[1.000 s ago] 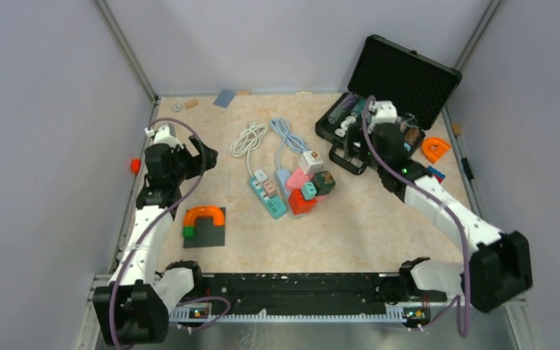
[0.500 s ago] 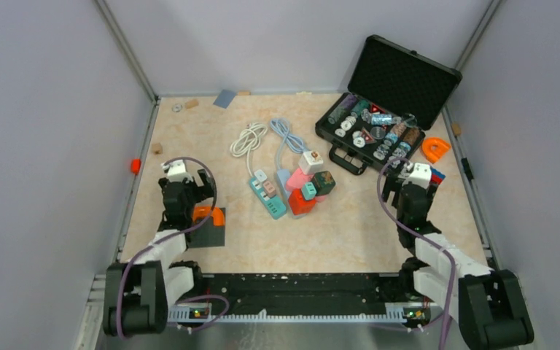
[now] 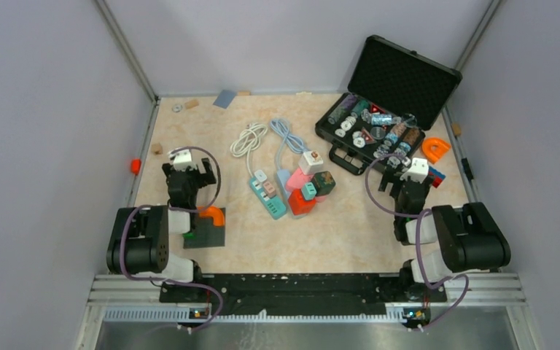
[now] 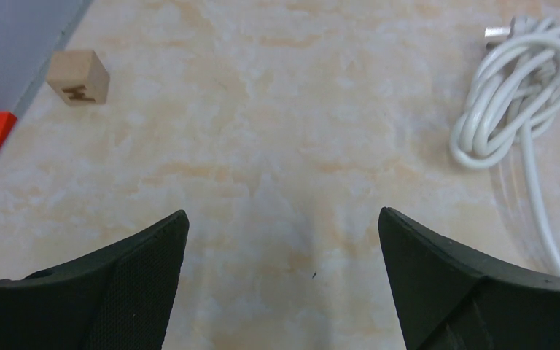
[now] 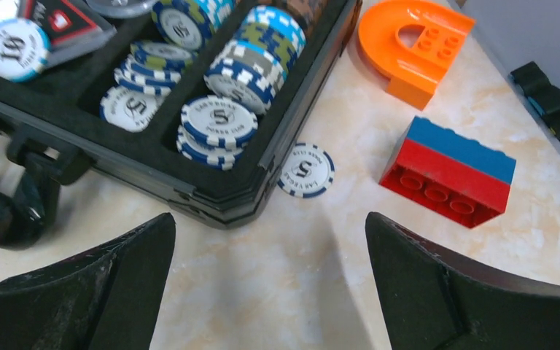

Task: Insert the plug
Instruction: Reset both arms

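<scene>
A teal power strip (image 3: 268,195) and a light blue one (image 3: 292,179) lie in the middle of the table, with white (image 3: 310,161), dark green (image 3: 324,182), teal (image 3: 309,191) and red (image 3: 300,203) plug adapters bunched on and beside them. Their coiled white cable (image 3: 248,138) also shows at the right of the left wrist view (image 4: 514,95). My left gripper (image 3: 187,173) (image 4: 283,226) is open and empty over bare table, left of the strips. My right gripper (image 3: 407,182) (image 5: 270,226) is open and empty, just in front of the chip case.
An open black case (image 5: 277,153) of poker chips stands at the back right, with a loose chip (image 5: 305,170), an orange arch (image 5: 412,44) and a red-blue brick (image 5: 448,171) beside it. A wooden cube (image 4: 79,76) lies near the left wall. An orange arch on a dark plate (image 3: 205,226) sits by my left arm.
Both arms have folded back toward their bases. The right gripper has come off the chip case to the table in front of it. The left has come down closer to the table.
</scene>
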Motion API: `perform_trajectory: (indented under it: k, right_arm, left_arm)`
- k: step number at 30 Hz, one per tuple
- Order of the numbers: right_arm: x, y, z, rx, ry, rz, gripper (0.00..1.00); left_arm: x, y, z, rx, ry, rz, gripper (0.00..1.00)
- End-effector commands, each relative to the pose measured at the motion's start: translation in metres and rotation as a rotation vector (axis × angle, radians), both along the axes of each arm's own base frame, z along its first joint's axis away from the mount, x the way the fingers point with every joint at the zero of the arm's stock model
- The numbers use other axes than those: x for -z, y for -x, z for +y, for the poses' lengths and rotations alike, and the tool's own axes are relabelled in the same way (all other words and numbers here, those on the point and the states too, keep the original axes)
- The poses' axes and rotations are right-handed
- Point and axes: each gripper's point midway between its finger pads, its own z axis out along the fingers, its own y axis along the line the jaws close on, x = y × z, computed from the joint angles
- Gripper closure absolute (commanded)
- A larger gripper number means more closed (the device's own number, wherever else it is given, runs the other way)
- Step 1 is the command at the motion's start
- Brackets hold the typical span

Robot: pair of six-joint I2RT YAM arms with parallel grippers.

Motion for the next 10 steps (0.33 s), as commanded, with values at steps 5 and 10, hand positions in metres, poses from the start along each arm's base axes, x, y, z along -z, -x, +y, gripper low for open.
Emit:
perform_trajectory:
  k: [5, 10]
  right_arm:
    - [-0.0499, -0.0216, 0.0022, -0.018, -0.015, -0.2, 0.02]
    - [-0.0492, -0.0216, 0.0028, -0.02, -0.017, -0.196, 0.02]
  left_arm:
    - [-0.0342, -0.015, 0.0006, 0.023, -0.04, -0.116, 0.01]
    - [-0.0332, -0.0167, 0.0021, 0.012, -0.034, -0.098, 0.01]
